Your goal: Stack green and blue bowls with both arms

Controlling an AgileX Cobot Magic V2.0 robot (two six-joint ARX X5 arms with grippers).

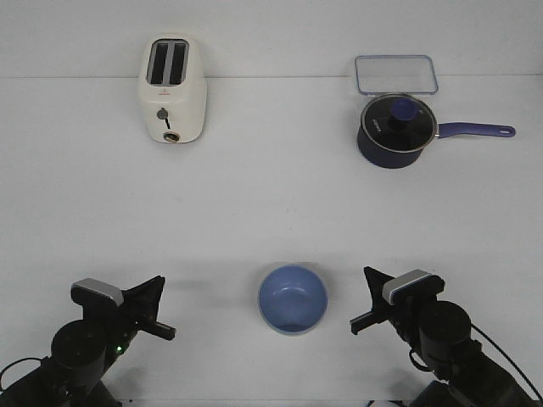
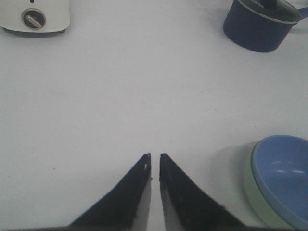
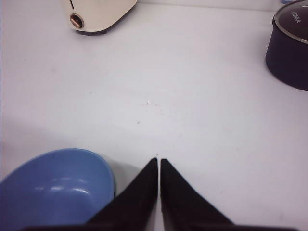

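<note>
While both tips nearly meet, left claw (image 2: 155,161) and right claw (image 3: 159,163) seemingly hold nothing.

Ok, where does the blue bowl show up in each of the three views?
Front view: blue bowl, low centre, between the two grippers.
Left wrist view: blue bowl, lower right corner, nested in the green bowl.
Right wrist view: blue bowl, lower left corner.
Shared landmark: the cream toaster, seen in all three.

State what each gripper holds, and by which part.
Nothing: the left gripper and right gripper are shut on empty air, apart from the stacked bowls.
</note>
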